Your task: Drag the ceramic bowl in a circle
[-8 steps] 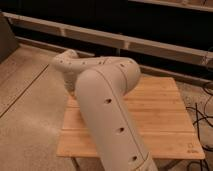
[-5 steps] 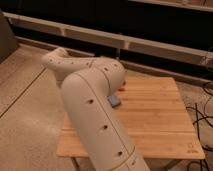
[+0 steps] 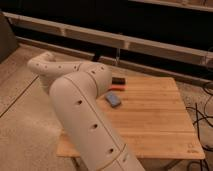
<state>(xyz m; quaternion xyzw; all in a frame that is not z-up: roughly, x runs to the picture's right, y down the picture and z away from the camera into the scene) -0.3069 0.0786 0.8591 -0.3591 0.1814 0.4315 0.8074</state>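
A bulky cream-white robot arm with small round holes along its casing [image 3: 82,107] fills the foreground, rising from the bottom edge of the camera view and covering the left part of a light wooden slatted table [image 3: 155,125]. The arm bends at a rounded elbow above the table's left side, and a narrower segment reaches left to a rounded joint that hangs past the table's edge over the speckled grey floor [image 3: 22,117]. The gripper lies outside what the camera view shows, somewhere beyond or behind the arm's casing, but it is shut, though it cannot be told whether it is grasping anything thin. The ceramic bowl is likewise hidden from this angle, and its place on or off the table cannot be told. On the bare boards just right of the elbow lies a flat blue rectangular block [image 3: 113,98], set at a slant. Near the table's far edge rests a small black rectangular object [image 3: 118,80], with a thin orange strip [image 3: 116,88] just beside it, between the black object and the blue block. Dark shelving with pale horizontal rails [image 3: 150,42] runs along the background, and black cables [image 3: 202,112] trail across the floor to the right of the table.
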